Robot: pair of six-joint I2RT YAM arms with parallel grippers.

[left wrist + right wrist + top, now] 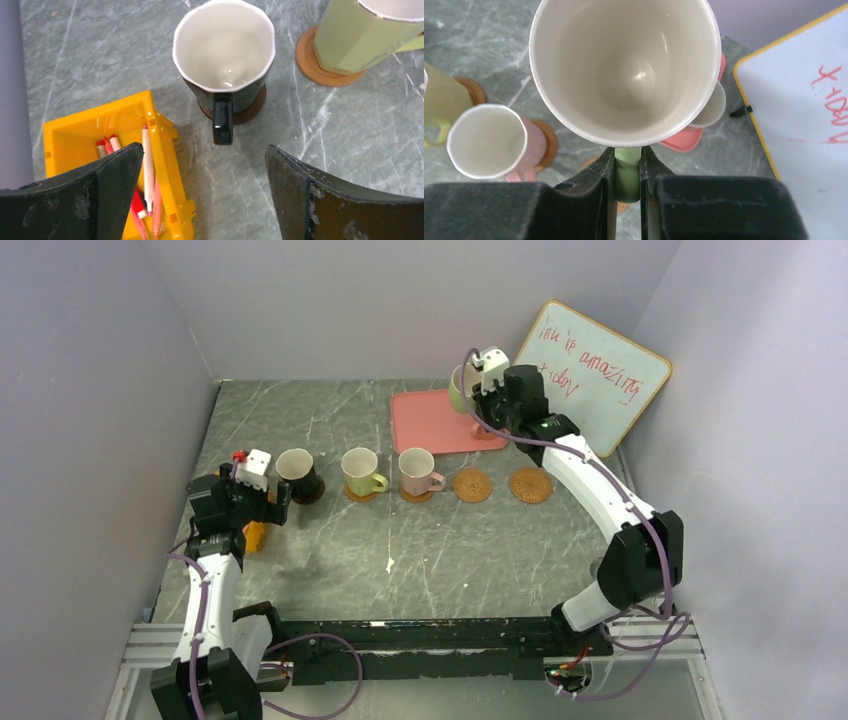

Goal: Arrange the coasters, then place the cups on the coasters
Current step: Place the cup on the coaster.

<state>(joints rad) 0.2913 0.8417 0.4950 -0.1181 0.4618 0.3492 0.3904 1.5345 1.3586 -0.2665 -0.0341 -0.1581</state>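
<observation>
White-and-black arms (590,475), purple cables (207,605)

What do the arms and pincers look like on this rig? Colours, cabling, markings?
The left arm and right arm have white links with black joints and a lilac cable running along them. Each wrist carries a white camera block. The left pincer and right pincer have black, scuffed fingers. No markings visible.

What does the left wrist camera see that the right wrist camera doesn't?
Only left wrist: the open left claw, a yellow bin of pens, the dark mug on its brown coaster. Only right wrist: the right claw shut on the handle of the held green mug, a pink mug, the whiteboard. Both: the standing green mug on its orange coaster, and the marble table.
</observation>
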